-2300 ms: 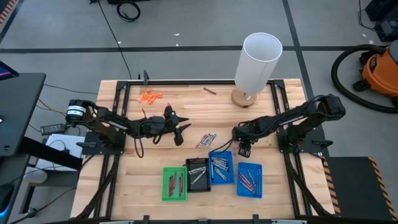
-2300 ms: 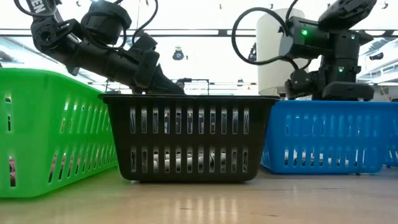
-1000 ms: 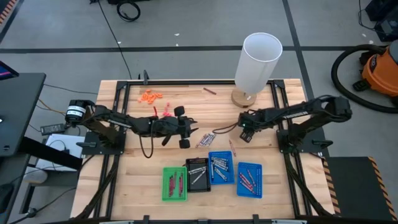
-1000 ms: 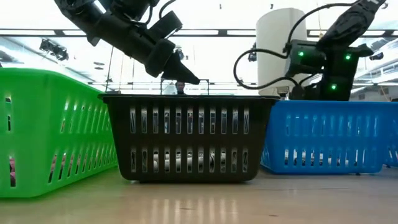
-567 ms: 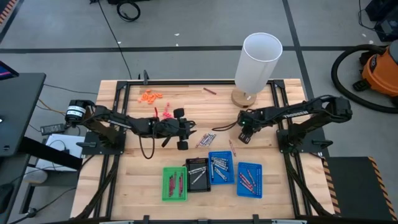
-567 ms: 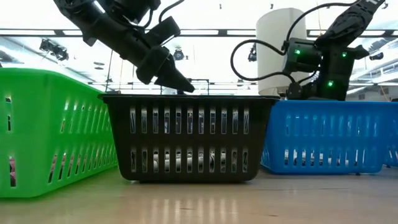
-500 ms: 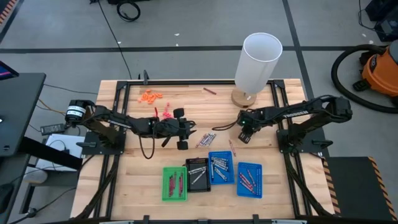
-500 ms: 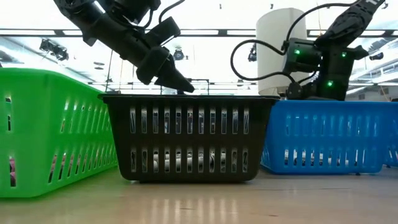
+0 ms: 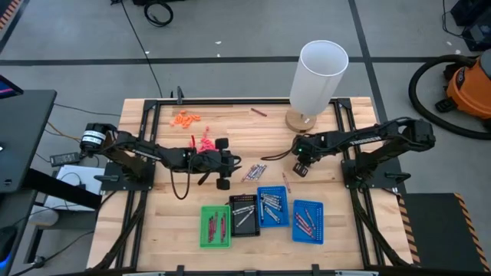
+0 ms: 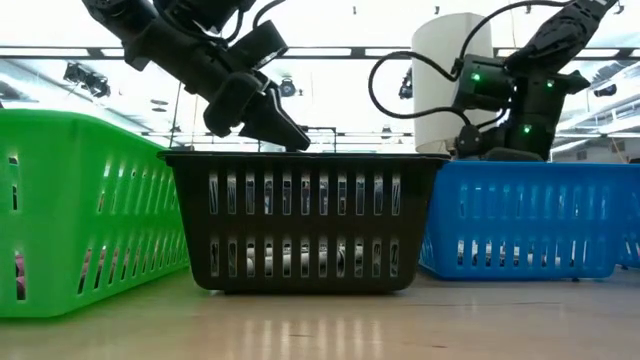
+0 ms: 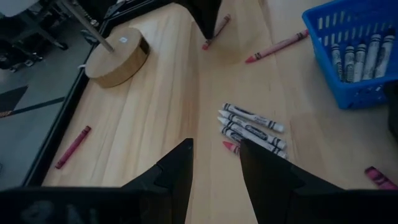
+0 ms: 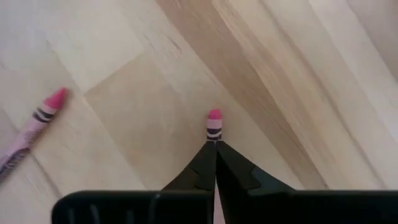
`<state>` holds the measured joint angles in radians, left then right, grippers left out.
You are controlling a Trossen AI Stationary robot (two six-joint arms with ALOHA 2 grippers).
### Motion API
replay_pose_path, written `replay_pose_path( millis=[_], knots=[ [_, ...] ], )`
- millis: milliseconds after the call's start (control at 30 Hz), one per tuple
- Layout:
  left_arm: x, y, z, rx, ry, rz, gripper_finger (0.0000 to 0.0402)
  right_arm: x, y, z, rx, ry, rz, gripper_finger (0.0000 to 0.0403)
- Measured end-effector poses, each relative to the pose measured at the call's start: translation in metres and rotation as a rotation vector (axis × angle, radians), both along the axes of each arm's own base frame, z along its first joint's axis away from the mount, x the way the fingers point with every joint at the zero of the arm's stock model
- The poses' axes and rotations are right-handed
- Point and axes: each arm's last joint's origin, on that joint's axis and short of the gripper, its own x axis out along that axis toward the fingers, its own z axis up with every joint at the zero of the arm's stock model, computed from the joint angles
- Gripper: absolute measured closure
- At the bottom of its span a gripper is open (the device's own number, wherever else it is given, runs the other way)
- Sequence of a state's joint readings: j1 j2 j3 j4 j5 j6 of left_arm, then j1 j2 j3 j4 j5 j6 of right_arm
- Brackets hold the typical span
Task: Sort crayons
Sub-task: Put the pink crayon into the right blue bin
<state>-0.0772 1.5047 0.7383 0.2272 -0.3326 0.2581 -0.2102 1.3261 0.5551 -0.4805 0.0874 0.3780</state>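
Silvery grey crayons lie in a small pile on the wooden table, a red one among them. My left gripper hovers open just short of the pile, touching nothing. My right gripper is farther right on the table, shut empty over a pink crayon. A second pink crayon lies loose beside it. A maroon crayon lies near the far edge. My right gripper has nothing between its two fingers, which slant down toward the table and lie along the crayon. Its pointed end sticks out just past the fingertips. From the left wrist view the crayon looks to rest on the wood.
Near the front edge stand a green tray, a black tray and two blue trays, each with crayons inside. A tall white cylinder on a wooden base is at the back. Orange bits and pink-red bits lie at the back left.
My left gripper has drawn slightly toward the near edge, still open. My right gripper has edged toward the table's far edge and shut empty over the pink crayon.
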Motion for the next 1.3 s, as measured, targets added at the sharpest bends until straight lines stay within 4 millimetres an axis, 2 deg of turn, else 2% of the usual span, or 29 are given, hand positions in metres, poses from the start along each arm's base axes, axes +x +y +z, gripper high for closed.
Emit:
replay_pose_path(
  millis=[300, 533, 733, 900, 1000, 1133, 1300],
  knots=[
    [0.001, 0.0, -0.001, -0.054, 0.001, -0.053, 0.026, 0.006, 0.002, 0.018, -0.03, -0.089, 0.052, 0.0396],
    [0.005, 0.002, -0.011, -0.087, 0.01, -0.026, 0.026, 0.0, 0.003, 0.026, -0.029, -0.11, 0.052, 0.039],
    [0.009, 0.001, -0.01, -0.054, -0.026, -0.048, 0.026, -0.006, 0.006, 0.021, 0.002, -0.022, 0.014, 0.0338],
    [0.011, 0.003, -0.005, -0.022, -0.072, -0.059, 0.026, -0.002, 0.01, 0.011, 0.028, 0.026, 0.021, 0.0281],
    [0.011, 0.007, -0.007, -0.02, -0.056, -0.047, 0.026, -0.002, 0.013, 0.007, 0.053, 0.055, 0.024, 0.026],
    [0.007, 0.012, -0.015, -0.066, 0.044, -0.098, 0.026, -0.002, 0.016, 0.003, 0.064, 0.097, 0.033, 0.0257],
    [0.004, 0.014, -0.02, -0.218, 0.109, -0.139, 0.026, -0.002, 0.02, -0.004, 0.064, 0.149, 0.036, 0.0276]
  ],
)
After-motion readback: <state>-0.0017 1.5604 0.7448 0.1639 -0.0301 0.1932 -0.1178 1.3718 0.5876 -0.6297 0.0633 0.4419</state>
